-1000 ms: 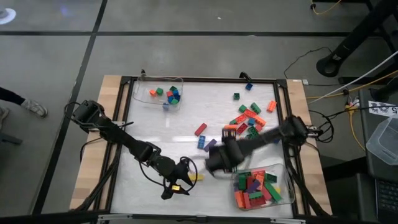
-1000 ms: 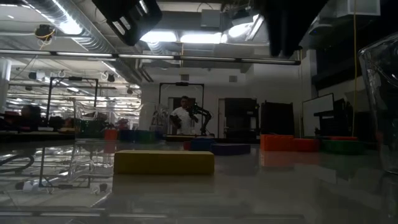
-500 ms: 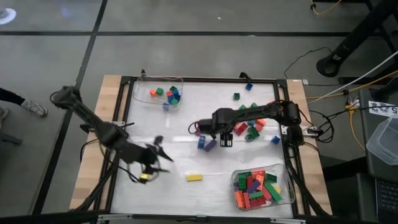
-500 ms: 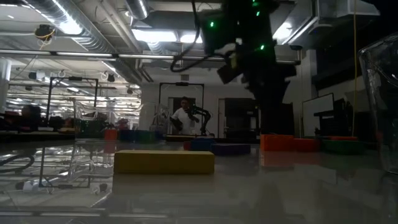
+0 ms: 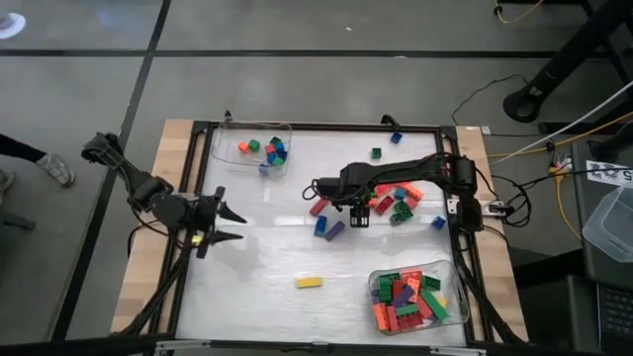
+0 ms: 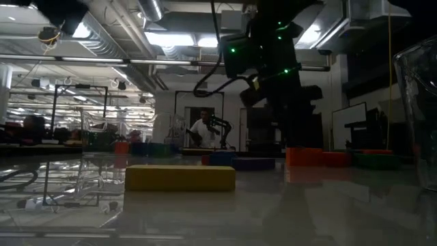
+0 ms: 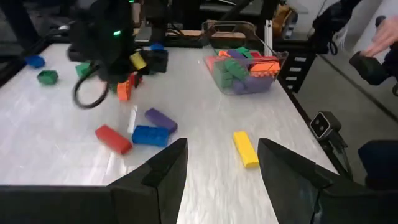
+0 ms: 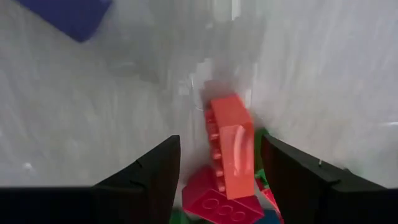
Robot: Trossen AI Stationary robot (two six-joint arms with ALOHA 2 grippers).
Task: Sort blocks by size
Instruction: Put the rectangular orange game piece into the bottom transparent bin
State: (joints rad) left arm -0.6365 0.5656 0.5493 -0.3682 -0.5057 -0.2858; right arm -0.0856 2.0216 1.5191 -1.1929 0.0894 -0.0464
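Observation:
Loose blocks lie in a pile [image 5: 396,193] right of the table's middle. My right gripper [image 5: 357,219] points down at the pile's left edge, open. Its fingers stand on either side of an orange-red block [image 8: 230,140] that lies on other blocks; I see no touch. A red [image 5: 318,207], a blue [image 5: 321,226] and a purple block [image 5: 335,230] lie just left of it. A long yellow block [image 5: 309,282] lies flat by itself nearer the front. My left gripper [image 5: 233,224] hangs open with nothing in it over the table's left edge.
A clear tray [image 5: 435,267] of long blocks stands at the near right. A second clear tray [image 5: 287,133] with small cubes stands at the far left. Single blocks [image 5: 376,152] lie near the far edge. A person [image 6: 201,130] stands far behind the table.
My left gripper has drawn back from beside the yellow block toward the table's left edge and risen, still open. The yellow block has stayed where it was. My right gripper has swung from near the near-right tray toward the far side and come down at the pile, turning to point down.

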